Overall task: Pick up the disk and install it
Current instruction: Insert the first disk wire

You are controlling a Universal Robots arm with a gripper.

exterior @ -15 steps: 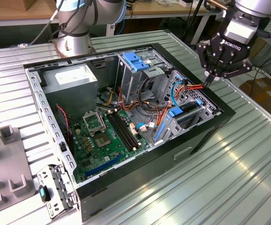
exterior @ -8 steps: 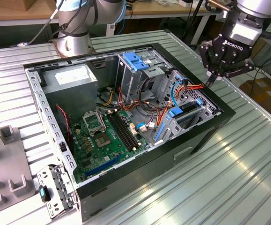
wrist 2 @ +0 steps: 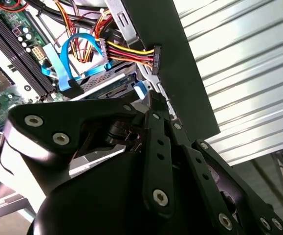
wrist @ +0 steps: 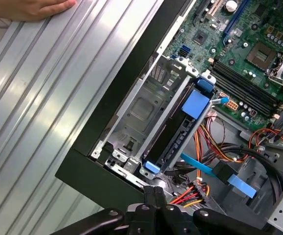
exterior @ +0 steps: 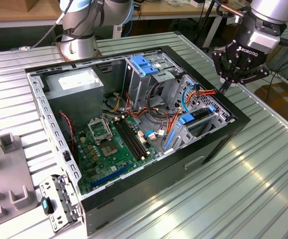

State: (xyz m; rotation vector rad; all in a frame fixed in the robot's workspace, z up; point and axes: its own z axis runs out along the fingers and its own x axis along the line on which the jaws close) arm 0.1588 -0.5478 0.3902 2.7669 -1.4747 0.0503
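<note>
Blue-railed, the disk sits in the drive bay at the corner of the computer case, its long axis along the black wall. The gripper hangs just above, toward the exterior view's right, fingers closed on nothing.

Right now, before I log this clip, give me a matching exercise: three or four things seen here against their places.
1 pincer; 2 hand; 3 motherboard; 4 power supply.
A flat on the case floor; B resting on the ribbed table; C hovering above the case's edge; D in the case corner by the arm's base.
Pairs: 1-C, 2-B, 3-A, 4-D.
</note>
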